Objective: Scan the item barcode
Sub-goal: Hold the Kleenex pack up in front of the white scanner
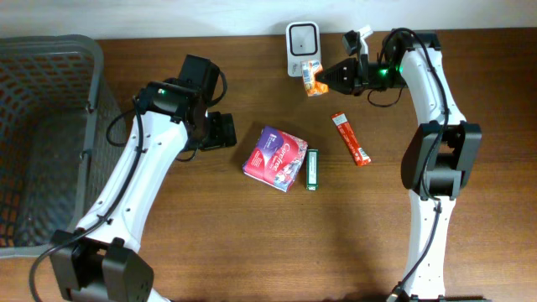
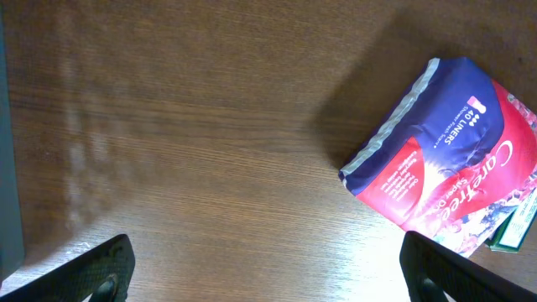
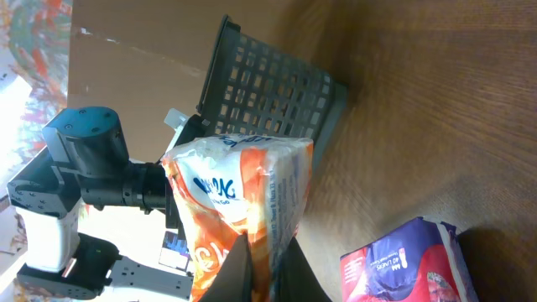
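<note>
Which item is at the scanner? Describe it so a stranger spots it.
Find the white scanner at the table's far edge. Just beside it, the right gripper pinches a small packet. It alone is orange and white and held; the red stick nearby lies flat.

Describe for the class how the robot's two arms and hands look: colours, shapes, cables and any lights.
The left arm and right arm are smooth white links joined by chunky black joint housings, with thin black cables looping beside them. The left hand and right hand are black, each with two dark fingers. A green light glows near the right wrist.
</note>
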Robot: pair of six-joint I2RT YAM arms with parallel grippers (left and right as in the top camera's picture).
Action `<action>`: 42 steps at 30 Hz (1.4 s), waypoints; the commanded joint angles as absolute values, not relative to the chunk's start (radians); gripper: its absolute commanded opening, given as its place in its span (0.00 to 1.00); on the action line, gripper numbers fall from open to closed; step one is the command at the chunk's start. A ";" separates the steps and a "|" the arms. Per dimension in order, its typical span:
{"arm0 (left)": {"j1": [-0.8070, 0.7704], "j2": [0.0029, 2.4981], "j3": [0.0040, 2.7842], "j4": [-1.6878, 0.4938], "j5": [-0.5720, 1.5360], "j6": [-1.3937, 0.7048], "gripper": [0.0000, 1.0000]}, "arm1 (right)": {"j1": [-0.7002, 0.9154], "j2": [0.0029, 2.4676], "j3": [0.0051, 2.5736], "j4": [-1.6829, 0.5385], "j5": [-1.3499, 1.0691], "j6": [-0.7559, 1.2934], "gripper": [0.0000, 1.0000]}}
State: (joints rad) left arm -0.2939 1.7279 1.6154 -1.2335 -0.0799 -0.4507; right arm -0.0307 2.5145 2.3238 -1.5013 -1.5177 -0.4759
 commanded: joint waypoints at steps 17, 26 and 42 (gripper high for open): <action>-0.292 1.720 1.617 -1.234 -0.087 -0.459 0.99 | 0.101 2.514 2.700 -1.287 -0.143 0.230 0.04; -0.292 1.720 1.617 -1.234 -0.087 -0.459 0.99 | 0.385 2.528 2.569 -0.614 0.614 -0.268 0.04; -0.292 1.720 1.617 -1.234 -0.087 -0.459 0.99 | 0.341 2.475 2.315 -0.433 0.910 -0.213 0.04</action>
